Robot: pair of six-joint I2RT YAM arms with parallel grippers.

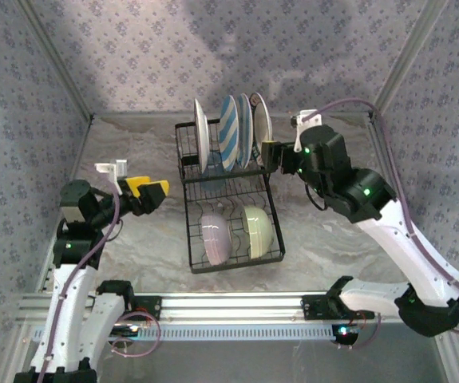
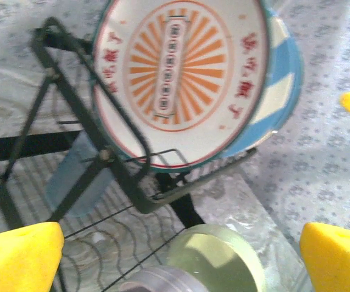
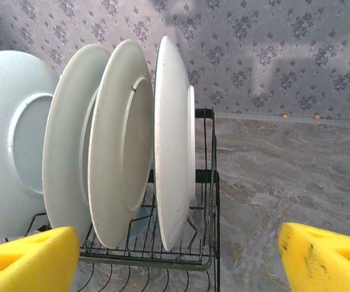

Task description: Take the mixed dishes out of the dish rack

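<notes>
Black wire in two sections: that's your dish rack [image 1: 233,203], and every dish is in it. In the rack's far section the plates stand on edge. The cream plate [image 2: 181,79] with the orange sunburst is at the rack's left end, its face turned out to the left, and the blue-and-white striped plate [image 1: 229,132] stands just behind it. The rightmost plate [image 1: 260,128] closes the row. Below the plates, inside the rack, the translucent blue cup [image 2: 76,182] shows through the wires. In the rack's near section the lavender bowl [image 1: 215,238] leans on the left, and the yellow-green bowl [image 1: 259,231] sits beside it on the right. Your left gripper [image 1: 151,191] hovers well off the rack's left side, aimed at it, jaws spread wide and empty. Your right gripper [image 1: 271,157] sits just beside the rack's right end, level with the plates. Its yellow pads [image 3: 28,261] are far apart and grip nothing. You can't tell whether it touches the rightmost plate.
</notes>
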